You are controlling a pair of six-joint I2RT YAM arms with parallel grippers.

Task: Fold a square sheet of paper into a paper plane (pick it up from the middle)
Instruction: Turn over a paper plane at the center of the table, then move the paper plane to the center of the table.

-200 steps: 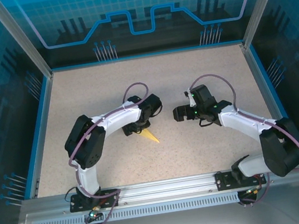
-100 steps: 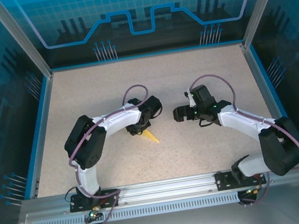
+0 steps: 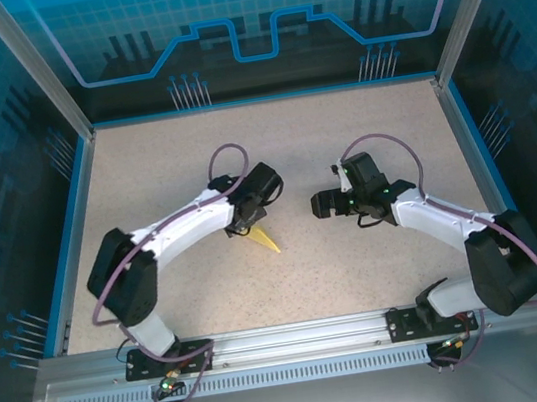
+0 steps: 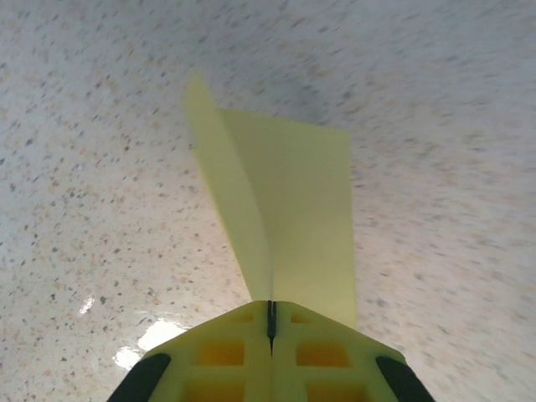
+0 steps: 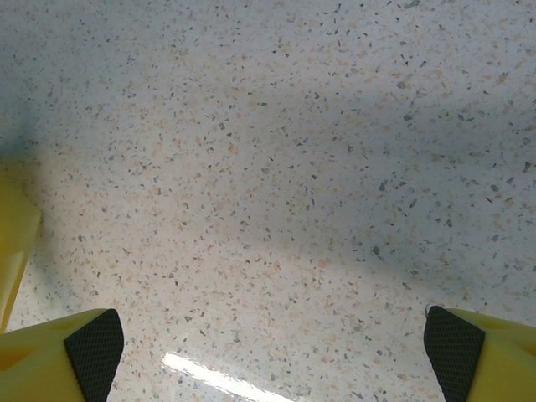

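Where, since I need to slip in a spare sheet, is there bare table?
Bare: the far strip of table along the back wall, and the near middle between the arm bases. Crowded: the centre, where the left gripper, jaws shut on the paper plane, faces the open right gripper.

From above, the top end of the paper plane (image 3: 268,243) is hidden under the left gripper (image 3: 249,226). In the left wrist view, its near end is hidden inside the pinch. The bottom edge cuts off the right gripper (image 5: 272,335). The yellow bit (image 5: 15,243) at the left edge is too cut off to name.
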